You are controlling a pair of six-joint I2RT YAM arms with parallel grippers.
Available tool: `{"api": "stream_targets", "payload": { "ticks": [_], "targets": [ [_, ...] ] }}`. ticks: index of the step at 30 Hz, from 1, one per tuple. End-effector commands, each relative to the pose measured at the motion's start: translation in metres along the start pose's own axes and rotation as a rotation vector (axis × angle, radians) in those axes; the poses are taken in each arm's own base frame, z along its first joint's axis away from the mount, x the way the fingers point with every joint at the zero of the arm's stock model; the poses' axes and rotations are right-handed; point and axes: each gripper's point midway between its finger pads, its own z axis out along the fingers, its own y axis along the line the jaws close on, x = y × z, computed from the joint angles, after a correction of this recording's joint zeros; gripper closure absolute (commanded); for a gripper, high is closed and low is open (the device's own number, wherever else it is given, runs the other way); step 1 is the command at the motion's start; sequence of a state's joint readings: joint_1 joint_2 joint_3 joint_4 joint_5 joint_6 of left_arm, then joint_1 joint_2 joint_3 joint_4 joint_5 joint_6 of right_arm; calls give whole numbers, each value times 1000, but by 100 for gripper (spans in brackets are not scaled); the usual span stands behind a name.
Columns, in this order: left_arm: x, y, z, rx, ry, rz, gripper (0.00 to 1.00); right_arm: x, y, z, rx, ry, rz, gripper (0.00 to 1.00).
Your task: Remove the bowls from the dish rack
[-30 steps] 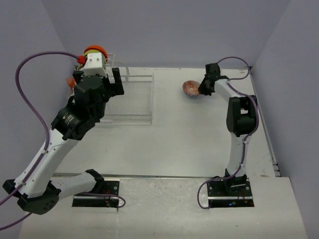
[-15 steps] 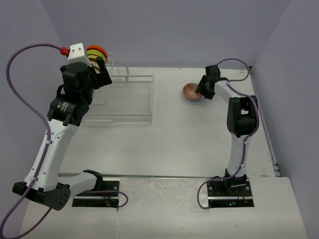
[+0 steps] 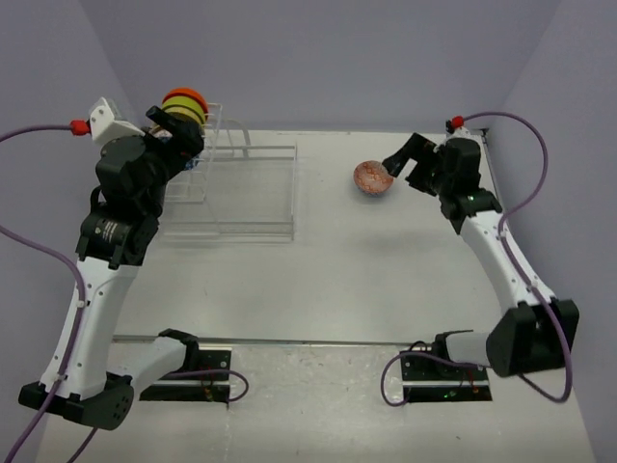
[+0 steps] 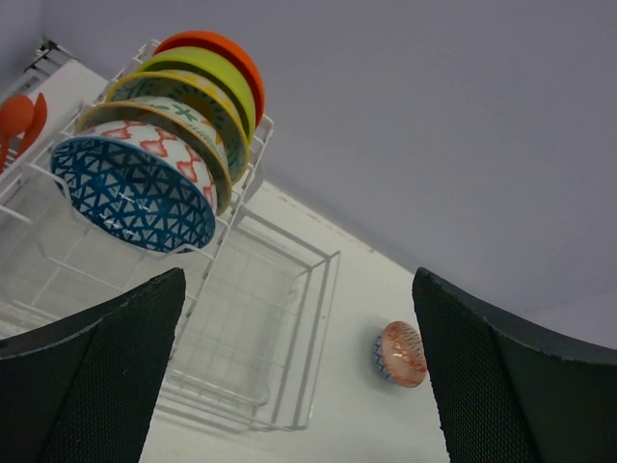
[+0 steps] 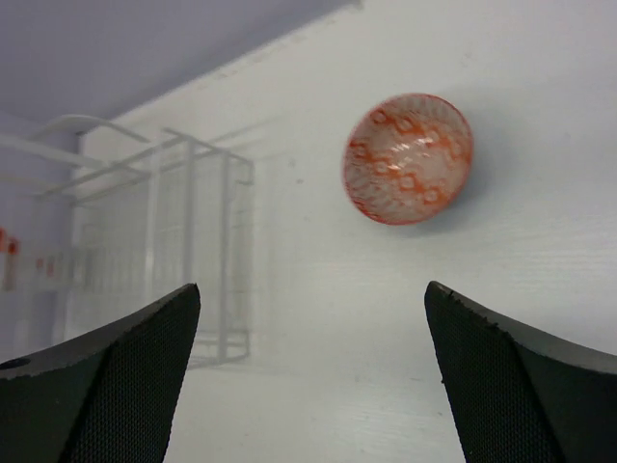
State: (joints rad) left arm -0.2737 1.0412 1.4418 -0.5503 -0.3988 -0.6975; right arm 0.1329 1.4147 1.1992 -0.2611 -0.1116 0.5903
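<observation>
Now, starting at the near side: find the right gripper (image 3: 403,162) well to the right of the dish rack (image 3: 246,188), and just right of the red-patterned bowl (image 3: 372,177). Compare with half a second ago: then closed in against that bowl's right side, now drawn back and clear of it. Read its fingers (image 5: 96,386) as spread wide and holding nothing. Confirm in the right wrist view, with the bowl lying alone on the table (image 3: 328,270) beyond them. Treat this bowl as released and unloaded, resting well apart from the rack's right side. Cannot tell whether upright or tipped.

Next, find the left gripper (image 3: 183,130) at the rack's far left end. Compare with one second ago: then hanging high over the rack's left part, now turned and shifted slightly back to the left, aimed at the taller gridded section. Read its fingers (image 4: 87,386) as wide apart and empty.

Farthest out, count five bowls standing on edge in that section, from the blue bowl (image 4: 135,193) in front to the orange bowl (image 4: 222,43) behind.

Judge the task as begun only: one out, five remaining. Expect the next grasp from the left gripper, probably on the blue bowl.
</observation>
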Motion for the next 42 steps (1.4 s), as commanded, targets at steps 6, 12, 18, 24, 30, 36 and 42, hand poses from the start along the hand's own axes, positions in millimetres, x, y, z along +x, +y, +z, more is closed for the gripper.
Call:
{"api": "stream_targets", "payload": {
  "ticks": [6, 12, 18, 24, 30, 36, 42],
  "targets": [
    [-8, 4, 36, 32, 63, -370, 0, 48, 49, -108, -405, -16, -2, 1],
    [15, 34, 55, 68, 171, -513, 3, 80, 49, -149, -498, 2, -41, 1],
    [24, 55, 70, 73, 141, -543, 18, 80, 50, -170, -506, -24, -89, 1],
    [18, 62, 88, 88, 85, -517, 25, 83, 52, -177, -531, -15, -112, 1],
    [20, 80, 100, 62, 52, -507, 35, 89, 48, -172, -523, 2, -116, 1],
    [20, 84, 106, 89, 42, -497, 45, 88, 47, -174, -516, -5, -127, 1],
    [21, 88, 108, 105, 32, -496, 54, 90, 47, -176, -520, -4, -129, 1]
  ]
}}
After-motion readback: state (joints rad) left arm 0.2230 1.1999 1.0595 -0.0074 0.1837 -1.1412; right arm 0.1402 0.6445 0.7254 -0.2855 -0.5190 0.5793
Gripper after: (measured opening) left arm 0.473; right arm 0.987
